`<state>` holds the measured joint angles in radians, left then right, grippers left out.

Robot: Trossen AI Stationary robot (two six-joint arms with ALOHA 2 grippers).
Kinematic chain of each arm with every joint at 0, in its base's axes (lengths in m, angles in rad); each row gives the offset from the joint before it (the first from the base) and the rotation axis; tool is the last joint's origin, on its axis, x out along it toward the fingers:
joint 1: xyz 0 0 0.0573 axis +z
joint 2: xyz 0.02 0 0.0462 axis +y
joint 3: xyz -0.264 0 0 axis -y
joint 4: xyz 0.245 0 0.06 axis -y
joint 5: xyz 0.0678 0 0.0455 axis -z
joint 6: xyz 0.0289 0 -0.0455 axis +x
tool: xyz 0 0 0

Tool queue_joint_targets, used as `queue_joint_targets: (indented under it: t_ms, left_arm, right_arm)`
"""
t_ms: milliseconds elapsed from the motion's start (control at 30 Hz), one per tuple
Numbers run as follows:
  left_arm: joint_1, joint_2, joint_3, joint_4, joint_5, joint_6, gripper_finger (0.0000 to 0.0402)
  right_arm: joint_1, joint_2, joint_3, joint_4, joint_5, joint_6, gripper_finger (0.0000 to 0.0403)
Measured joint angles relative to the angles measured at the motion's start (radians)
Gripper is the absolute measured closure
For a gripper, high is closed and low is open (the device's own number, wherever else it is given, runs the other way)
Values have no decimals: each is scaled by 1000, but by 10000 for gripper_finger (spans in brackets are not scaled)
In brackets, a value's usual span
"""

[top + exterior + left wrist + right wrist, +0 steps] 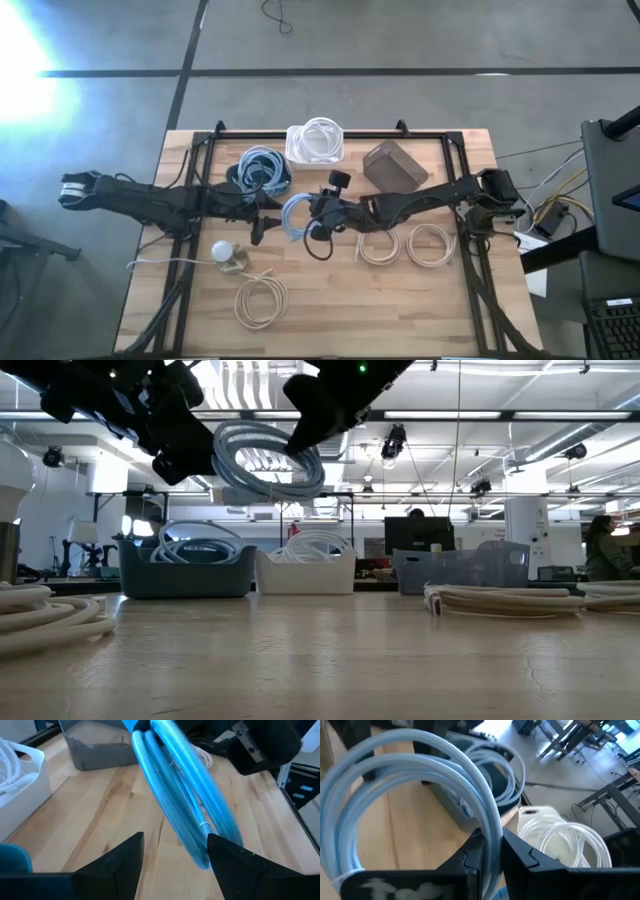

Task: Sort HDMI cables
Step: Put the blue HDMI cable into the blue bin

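Hanging over the table (330, 300) centre, a blue coil (296, 216) is pinched by the right pincer (318, 214); the left pincer (262, 226), half open at 9 o'clock, could snag it, dragging it loose.

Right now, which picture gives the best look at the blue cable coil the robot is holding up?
The right wrist view: the light blue coil fills it, pinched by the right gripper. The high view shows it small, the low view from the side, the left wrist view streaked.
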<state>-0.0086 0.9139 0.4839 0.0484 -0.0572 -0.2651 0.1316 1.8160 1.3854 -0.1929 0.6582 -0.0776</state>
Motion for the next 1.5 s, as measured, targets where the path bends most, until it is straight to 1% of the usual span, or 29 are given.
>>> queue_joint_targets:
  t_ms: [233,433,500,700,867,1000,1067,1133,1267,1433,1500]
  left_arm:
    - [0,0,0,-3,12,-23,179]
    - [0,9,0,17,9,-55,179]
    - [0,20,0,32,-10,-66,179]
    - [13,76,0,45,-115,-107,179]
    - [23,128,0,58,-123,-121,179]
    - [24,150,0,97,-105,-101,183]
    - [24,153,0,124,-94,-90,195]
    - [24,156,2,140,-91,-75,217]
    - [27,156,11,146,-89,-66,279]
    - [40,156,11,141,-95,-71,356]
    - [45,154,11,135,-95,-74,365]
  right_arm:
    - [-1,0,-5,-97,0,-26,363]
    - [-9,1,-5,-67,-1,-59,362]
    - [-12,2,-5,-59,-1,-58,362]
    - [-14,10,-5,-58,5,-84,362]
    - [-13,12,-5,-58,1,-161,362]
    - [-15,13,-6,-52,-4,-160,362]
    - [-17,15,-5,-45,-7,-153,362]
    - [-18,17,-5,-44,-7,-156,362]
    - [-19,18,-6,-42,-11,-150,362]
    - [-19,18,-6,-28,-8,-106,359]
    - [-18,18,-6,-26,-8,-92,348]
